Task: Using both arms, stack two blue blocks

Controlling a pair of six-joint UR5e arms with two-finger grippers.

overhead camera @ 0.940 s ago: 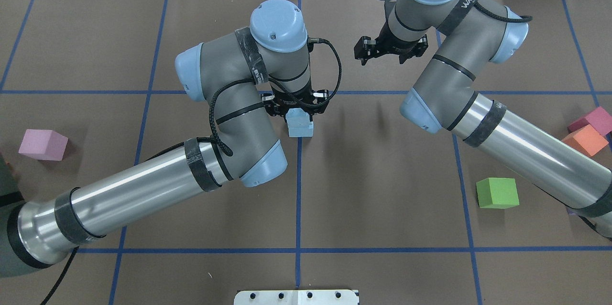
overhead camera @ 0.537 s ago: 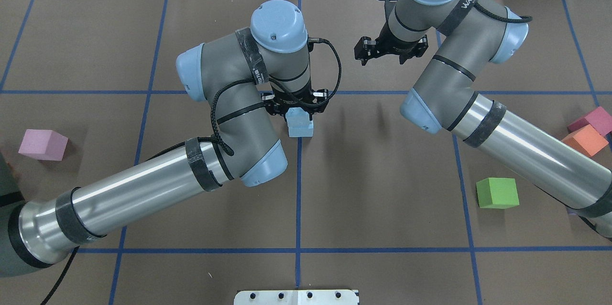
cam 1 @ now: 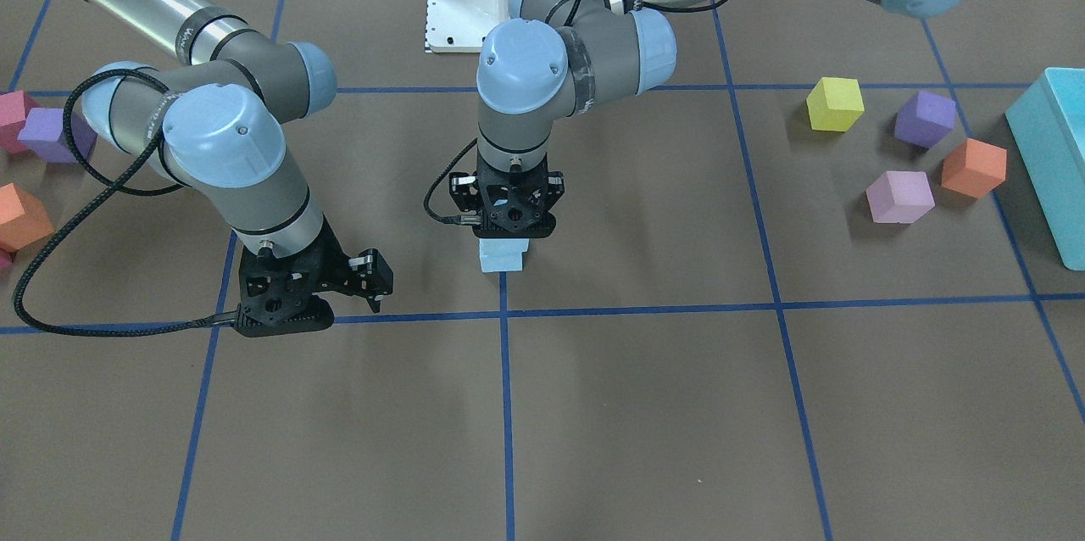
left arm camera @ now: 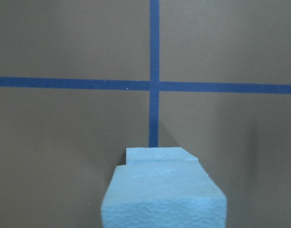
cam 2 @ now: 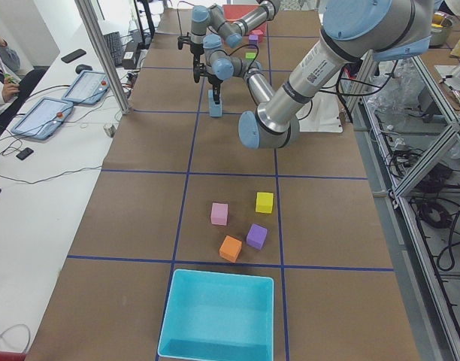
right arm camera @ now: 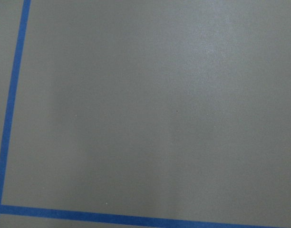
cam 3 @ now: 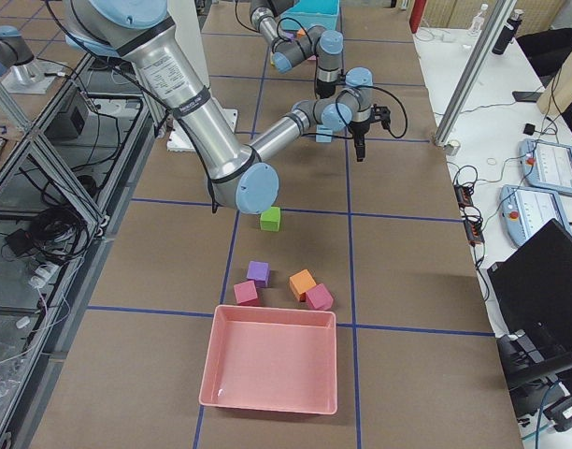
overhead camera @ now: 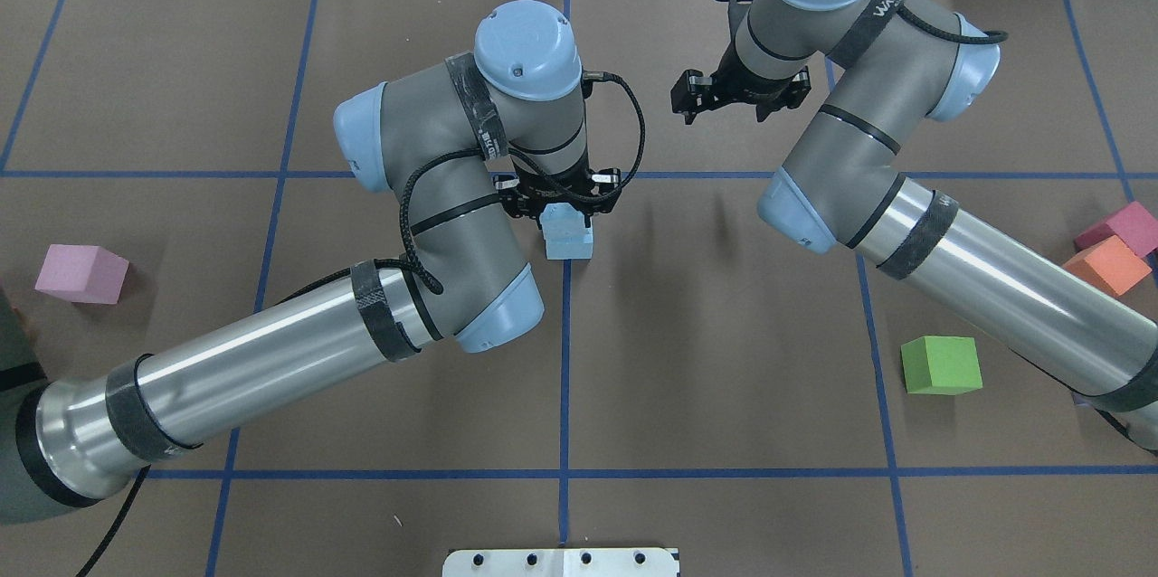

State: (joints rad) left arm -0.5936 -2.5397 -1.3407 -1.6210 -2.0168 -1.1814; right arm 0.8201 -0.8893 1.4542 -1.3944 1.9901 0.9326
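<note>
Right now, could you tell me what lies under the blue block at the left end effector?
A second blue block sits beneath the top blue block, on the blue tape line. Their contact face is covered; the left end effector hides the top block's sides.

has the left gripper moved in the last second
No. The left gripper sits at the same spot just below the horizontal blue tape line, over the blue blocks, as before.

You have a brown table [overhead camera: 724, 360] gridded in blue tape, bearing a blue block [overhead camera: 568, 248] at centre, a green cube [overhead camera: 941, 365] near right and a pink cube [overhead camera: 81, 273] at the left edge.
</note>
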